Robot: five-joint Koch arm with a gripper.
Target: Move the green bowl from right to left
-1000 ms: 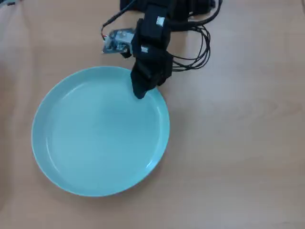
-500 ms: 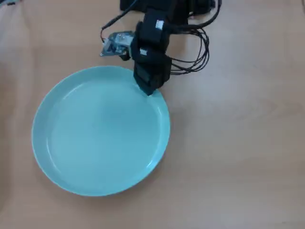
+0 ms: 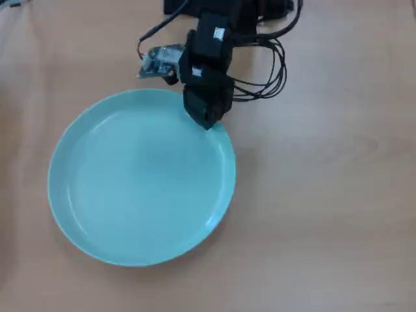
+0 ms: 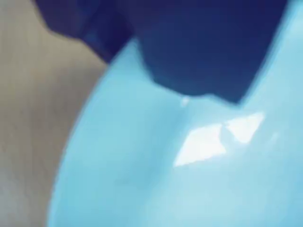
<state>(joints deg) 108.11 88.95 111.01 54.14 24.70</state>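
- In the wrist view, the glossy inner slope of the green bowl (image 4: 156, 179) fills the picture, and the dark tool (image 4: 199, 61) sits directly over its rim; this view is blurred.
- The tool (image 3: 207, 120) is clamped on the rim, though only one dark tip is seen from above.
- The green bowl (image 3: 140, 179) lies flat on the tabletop (image 3: 325, 195), in the left half of the overhead view, with the tool at its upper right edge.
- With the rim held, the bowl is best dragged low and slowly, because a glossy rim is judged likely to slip.
- The loose cables (image 3: 266, 65) behind the arm should be kept clear.
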